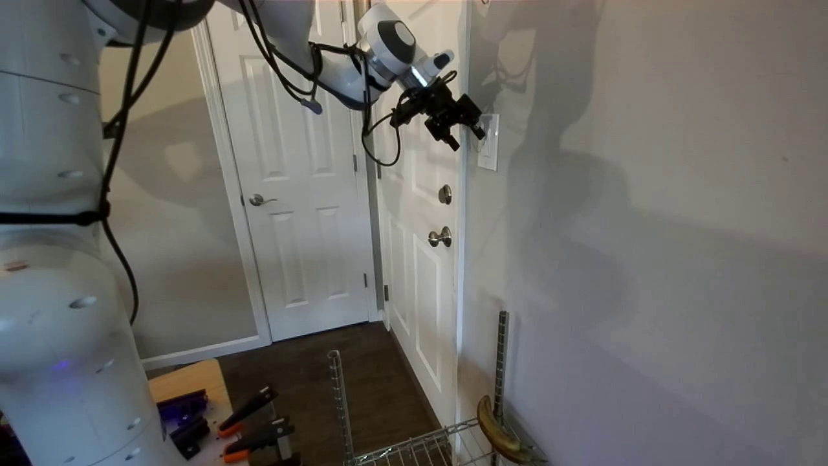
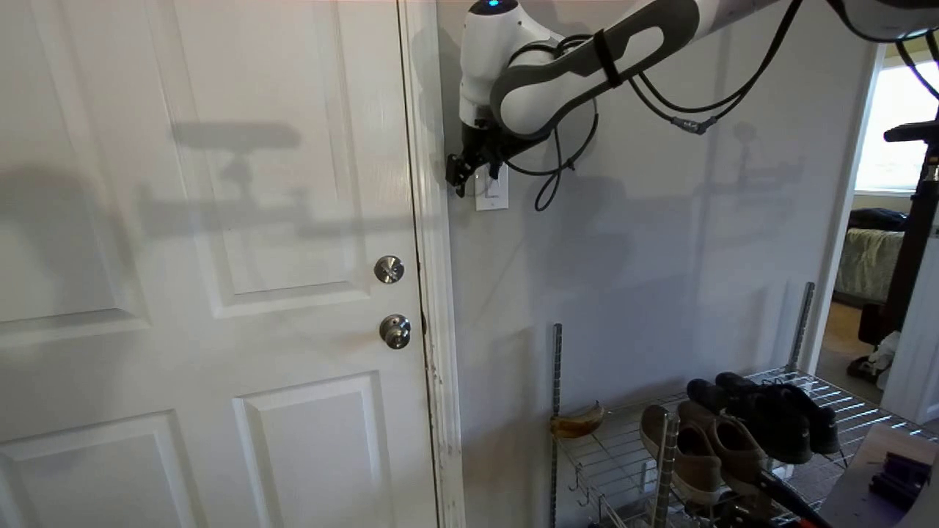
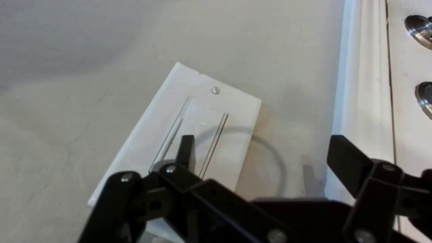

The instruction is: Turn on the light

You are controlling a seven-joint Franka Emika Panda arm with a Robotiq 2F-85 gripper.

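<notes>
The light's switch is a white upright wall plate (image 1: 490, 154) beside the door frame, also in an exterior view (image 2: 493, 196). In the wrist view the plate (image 3: 148, 138) looks tilted, with a long rocker (image 3: 199, 121) and a screw at one end. No lamp is in view. My black gripper (image 1: 467, 140) is at the plate's upper part, also in an exterior view (image 2: 477, 182). In the wrist view the gripper (image 3: 263, 148) is open and empty. Its left finger overlaps the rocker; its right finger overlaps the door trim. The finger and linkage hide the plate's lower part. I cannot tell whether it touches.
A white door has a round knob (image 2: 395, 331) and a deadbolt (image 2: 389, 269) below gripper height. The door trim (image 2: 433, 220) stands close beside the plate. A wire shelf (image 2: 616, 455) below holds shoes (image 2: 763, 411) and a banana (image 2: 578, 423). Clamps (image 1: 249, 411) lie near the robot's base.
</notes>
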